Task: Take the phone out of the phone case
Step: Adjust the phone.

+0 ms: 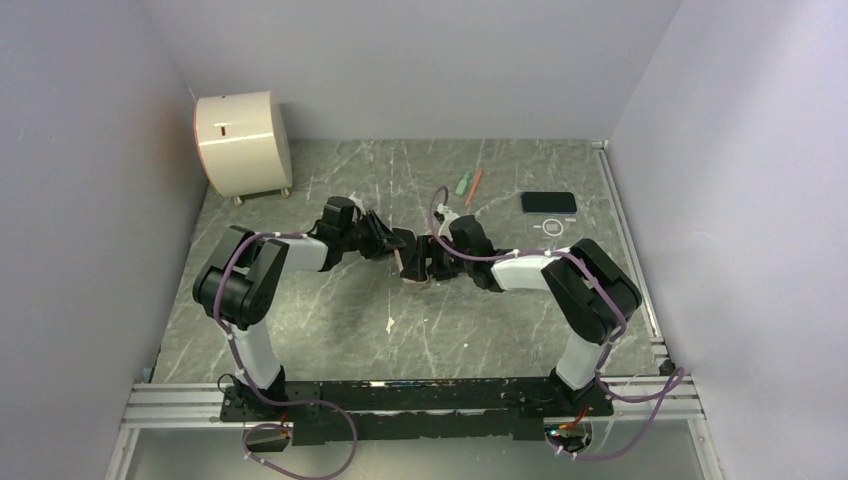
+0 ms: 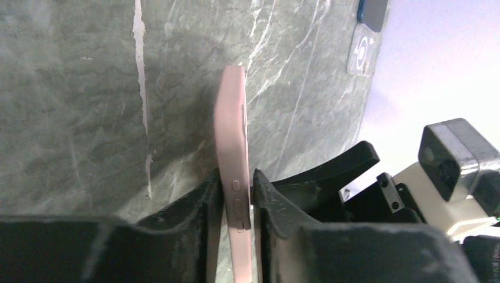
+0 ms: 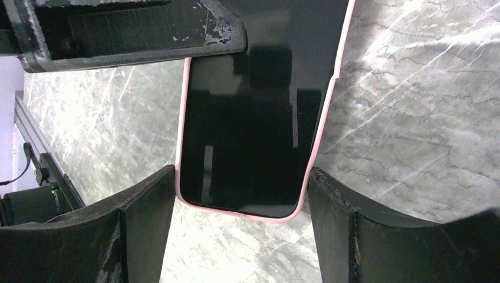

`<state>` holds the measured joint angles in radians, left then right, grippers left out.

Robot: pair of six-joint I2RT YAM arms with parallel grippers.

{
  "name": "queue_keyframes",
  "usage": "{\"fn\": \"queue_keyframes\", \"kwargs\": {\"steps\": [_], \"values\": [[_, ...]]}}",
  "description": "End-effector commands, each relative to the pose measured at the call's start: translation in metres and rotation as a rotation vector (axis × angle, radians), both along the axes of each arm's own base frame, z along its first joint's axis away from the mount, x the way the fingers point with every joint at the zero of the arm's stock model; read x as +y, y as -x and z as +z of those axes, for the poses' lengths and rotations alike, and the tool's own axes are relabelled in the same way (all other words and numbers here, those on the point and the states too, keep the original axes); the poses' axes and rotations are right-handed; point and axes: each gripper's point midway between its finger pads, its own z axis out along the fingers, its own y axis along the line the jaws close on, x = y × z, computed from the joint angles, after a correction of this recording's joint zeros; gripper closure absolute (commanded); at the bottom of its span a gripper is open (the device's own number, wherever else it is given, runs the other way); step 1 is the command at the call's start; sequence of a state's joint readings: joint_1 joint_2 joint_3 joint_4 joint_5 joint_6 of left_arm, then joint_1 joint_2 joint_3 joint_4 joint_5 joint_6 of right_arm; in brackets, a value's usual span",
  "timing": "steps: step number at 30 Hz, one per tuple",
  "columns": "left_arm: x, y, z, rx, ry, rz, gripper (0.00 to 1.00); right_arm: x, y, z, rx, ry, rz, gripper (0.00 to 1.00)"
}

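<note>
Over mid-surface (image 1: 330, 330) — pink phone case (image 2: 231, 130) held edge-on between both arms, phone (image 3: 247, 118) seated inside, screen dark. Grip: left fingers (image 2: 200, 206) nearly closed, pinching case across its thin faces by side buttons. Opposite, right fingers (image 3: 141, 206) spread wide, straddling case width, touching both long edges near rounded end. Far right second phone (image 1: 548, 202), far-left corner white drum (image 1: 243, 142) — both well apart.

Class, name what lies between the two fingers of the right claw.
The phone, screen toward the camera and inside its pink case, spans that gap, as the right wrist view shows.
</note>
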<state>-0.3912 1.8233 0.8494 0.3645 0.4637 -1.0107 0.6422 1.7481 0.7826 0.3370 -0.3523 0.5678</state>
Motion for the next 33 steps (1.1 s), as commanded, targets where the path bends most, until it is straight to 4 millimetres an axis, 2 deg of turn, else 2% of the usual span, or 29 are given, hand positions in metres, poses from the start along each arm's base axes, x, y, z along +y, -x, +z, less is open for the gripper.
{"fn": "queue_keyframes", "kwargs": {"steps": [1,5,8,13,18,24,27,33], "values": [[-0.009,-0.003,0.032,-0.116,0.058,-0.046,0.77,0.013,-0.006,0.029,-0.084,-0.04,0.02,0.62],[-0.007,-0.001,0.049,-0.186,0.073,-0.053,0.97,0.012,-0.005,0.047,-0.133,-0.063,0.019,0.49],[-0.003,0.002,0.064,-0.24,0.081,-0.053,0.98,0.01,-0.004,0.068,-0.194,-0.097,0.017,0.34],[0.013,0.009,0.101,-0.358,0.115,-0.039,0.98,0.002,-0.003,0.11,-0.327,-0.126,0.027,0.14],[0.041,0.015,0.143,-0.478,0.134,0.0,0.97,-0.006,0.005,0.152,-0.455,-0.159,0.052,0.02],[0.062,0.024,0.2,-0.635,0.175,0.04,0.97,-0.019,0.016,0.196,-0.62,-0.195,0.062,0.01],[0.071,0.029,0.227,-0.694,0.207,0.097,0.97,-0.029,0.016,0.219,-0.687,-0.249,-0.008,0.01],[0.087,0.036,0.265,-0.75,0.295,0.227,0.97,-0.037,0.009,0.236,-0.736,-0.329,-0.108,0.05]]}}
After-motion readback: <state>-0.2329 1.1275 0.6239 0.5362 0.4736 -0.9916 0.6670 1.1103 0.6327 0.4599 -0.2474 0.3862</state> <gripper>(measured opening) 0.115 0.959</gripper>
